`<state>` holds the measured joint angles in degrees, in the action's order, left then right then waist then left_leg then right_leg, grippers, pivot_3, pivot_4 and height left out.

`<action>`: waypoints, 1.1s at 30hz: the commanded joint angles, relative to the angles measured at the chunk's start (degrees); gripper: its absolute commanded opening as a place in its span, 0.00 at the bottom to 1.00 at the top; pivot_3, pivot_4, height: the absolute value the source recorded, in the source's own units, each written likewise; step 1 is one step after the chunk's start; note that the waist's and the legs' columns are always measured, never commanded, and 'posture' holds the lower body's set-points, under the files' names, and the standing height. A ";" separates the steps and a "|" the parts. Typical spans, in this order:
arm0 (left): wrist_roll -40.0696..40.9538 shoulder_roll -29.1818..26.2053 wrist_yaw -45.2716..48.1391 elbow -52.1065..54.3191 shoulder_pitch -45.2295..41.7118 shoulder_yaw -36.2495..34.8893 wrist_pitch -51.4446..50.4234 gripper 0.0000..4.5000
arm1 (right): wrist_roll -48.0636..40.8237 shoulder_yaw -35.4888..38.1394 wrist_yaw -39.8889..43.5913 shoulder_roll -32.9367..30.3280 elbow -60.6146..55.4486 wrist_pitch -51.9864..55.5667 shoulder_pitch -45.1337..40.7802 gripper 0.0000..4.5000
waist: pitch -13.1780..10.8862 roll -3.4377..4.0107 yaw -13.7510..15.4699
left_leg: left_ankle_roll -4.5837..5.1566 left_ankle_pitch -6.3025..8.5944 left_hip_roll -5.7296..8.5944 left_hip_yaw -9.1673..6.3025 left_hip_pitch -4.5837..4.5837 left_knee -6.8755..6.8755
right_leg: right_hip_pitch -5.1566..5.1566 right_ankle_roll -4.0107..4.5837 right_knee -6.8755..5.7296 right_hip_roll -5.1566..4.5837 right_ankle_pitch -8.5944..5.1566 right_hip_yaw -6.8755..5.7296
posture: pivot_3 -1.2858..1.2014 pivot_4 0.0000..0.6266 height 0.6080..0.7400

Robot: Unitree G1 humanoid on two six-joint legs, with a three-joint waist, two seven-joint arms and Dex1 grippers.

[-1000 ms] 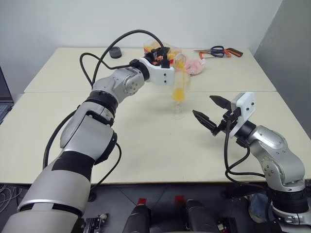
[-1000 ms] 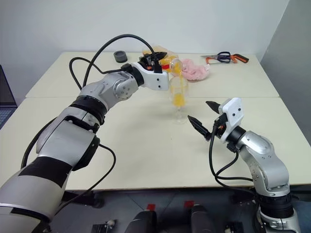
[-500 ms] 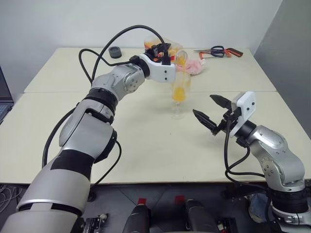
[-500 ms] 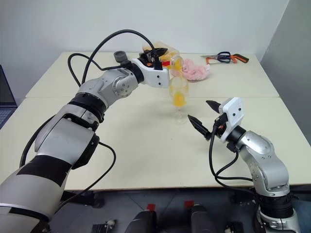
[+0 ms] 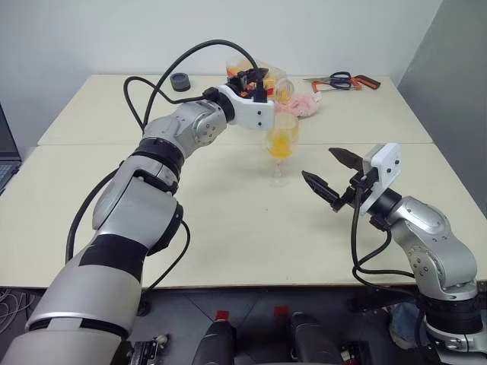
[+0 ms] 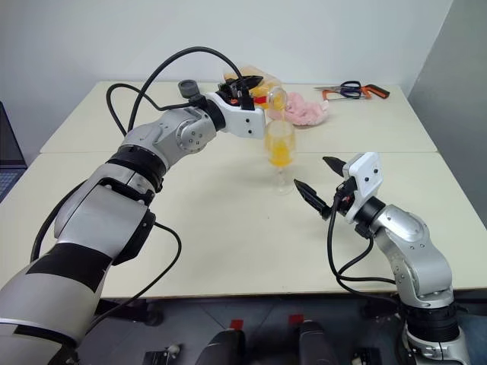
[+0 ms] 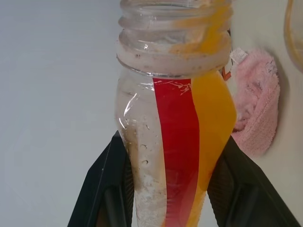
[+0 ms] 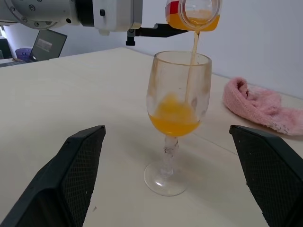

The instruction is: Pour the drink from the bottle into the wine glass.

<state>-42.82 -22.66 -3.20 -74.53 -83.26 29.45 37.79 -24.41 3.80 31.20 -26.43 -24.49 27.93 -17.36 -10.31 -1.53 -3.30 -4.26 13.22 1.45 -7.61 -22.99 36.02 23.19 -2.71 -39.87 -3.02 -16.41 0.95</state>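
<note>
The left pincer (image 5: 257,84) is gripping the bottle (image 5: 272,87) by its body, holding it tipped so that its long axis is lying near level and its uncapped mouth is pointing toward the robot's right, directly above the rim of the wine glass (image 5: 280,148). A thin thread of the drink (image 8: 173,117) is falling from the mouth into the bowl, which is standing roughly a third full; more orange liquid is lying along the lower side of the bottle. The wine glass is standing upright on the desk (image 5: 228,220), just below the bottle and not touching it. The right pincer (image 5: 329,174) is hovering with its fingers spread wide and holding nothing, aimed at the glass from the robot's right, near it yet apart. The left arm is therefore the nearer one, and the pour depends on the mouth staying over the bowl. Behind the glass a pink cloth (image 5: 306,105) is lying on the desk; farther back are scissors (image 5: 335,79), an orange-handled tool (image 5: 364,83) and a small dark cap-like object (image 5: 180,82). Nothing is standing between the mouth and the glass.
</note>
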 commanded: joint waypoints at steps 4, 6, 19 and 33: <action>0.46 -0.83 -0.71 0.95 -2.61 -0.40 0.39 0.37 | -0.36 0.81 0.07 0.06 -1.70 -1.60 -0.45 1.00 | 0.00 0.00 0.00 | 0.00 0.00 0.00 0.00 0.00 0.00 | 0.00 0.00 0.00 0.00 0.00 0.00 | 0.52 0.24 1.00; 0.45 -0.84 -0.69 0.95 -2.62 -0.39 0.37 0.37 | -0.34 0.79 0.10 0.09 -1.69 -1.63 -0.46 1.00 | 0.00 0.00 0.00 | 0.00 0.00 0.00 0.00 0.00 0.00 | 0.00 0.00 0.00 0.00 0.00 0.00 | 0.52 0.24 1.00; 0.44 -0.89 -0.55 0.90 -2.61 -0.37 0.48 0.37 | 0.66 0.77 -0.16 1.16 -0.93 -4.25 -0.56 1.00 | 0.00 0.00 0.00 | 0.00 0.00 0.00 0.00 0.00 0.00 | 0.00 0.00 0.00 0.00 0.00 0.00 | 0.52 0.24 1.00; 0.05 -1.39 -0.87 1.02 -2.56 -0.07 0.84 0.37 | 0.86 0.52 0.16 1.07 -0.28 -5.33 -0.39 1.00 | 0.00 0.00 0.00 | 0.00 0.00 0.00 0.00 0.00 0.00 | 0.00 0.00 0.00 0.00 0.00 0.00 | 0.52 0.24 1.00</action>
<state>-42.86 -23.02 -3.09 -74.60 -83.26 29.49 38.05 -23.31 3.74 31.19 -25.31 -23.56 23.92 -17.28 -10.31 -1.53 -3.30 -4.26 13.22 1.45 -7.61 -22.98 36.02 23.19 -2.70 -39.88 -3.02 -16.41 0.95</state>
